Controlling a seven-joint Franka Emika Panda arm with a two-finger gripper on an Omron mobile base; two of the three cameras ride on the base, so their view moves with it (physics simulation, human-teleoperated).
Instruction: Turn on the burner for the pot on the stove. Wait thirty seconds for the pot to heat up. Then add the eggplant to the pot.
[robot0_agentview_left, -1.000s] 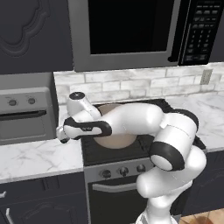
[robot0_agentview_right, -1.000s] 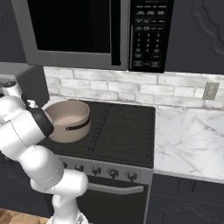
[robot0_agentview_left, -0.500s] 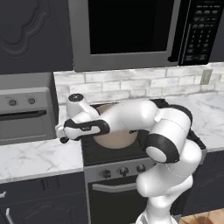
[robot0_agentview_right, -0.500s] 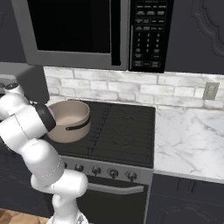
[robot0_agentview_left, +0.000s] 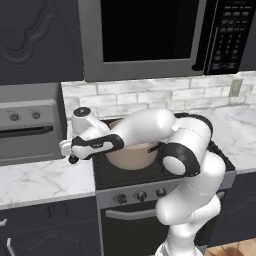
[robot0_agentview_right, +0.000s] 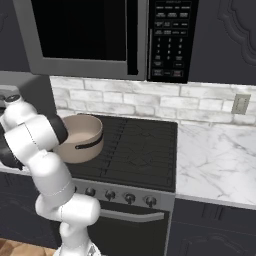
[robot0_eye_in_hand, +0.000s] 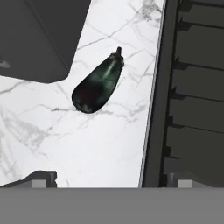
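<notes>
Hovering over the counter (robot0_eye_in_hand: 87, 144) beside the stove's (robot0_eye_in_hand: 192, 87) edge, the hand (robot0_eye_in_hand: 111, 181) stands fully open and empty; the eggplant (robot0_eye_in_hand: 97, 83) lies ahead on the counter, long axis slanted toward the stove.

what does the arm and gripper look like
The arm is glossy white, built of rounded, bulbous segments with black bands at the joints. A round dark-topped cap sits near the wrist. The gripper is a small white block on a dark wrist section, with small dark fingertips. No cables show, but a small white marking is visible on the black wrist band.
</notes>
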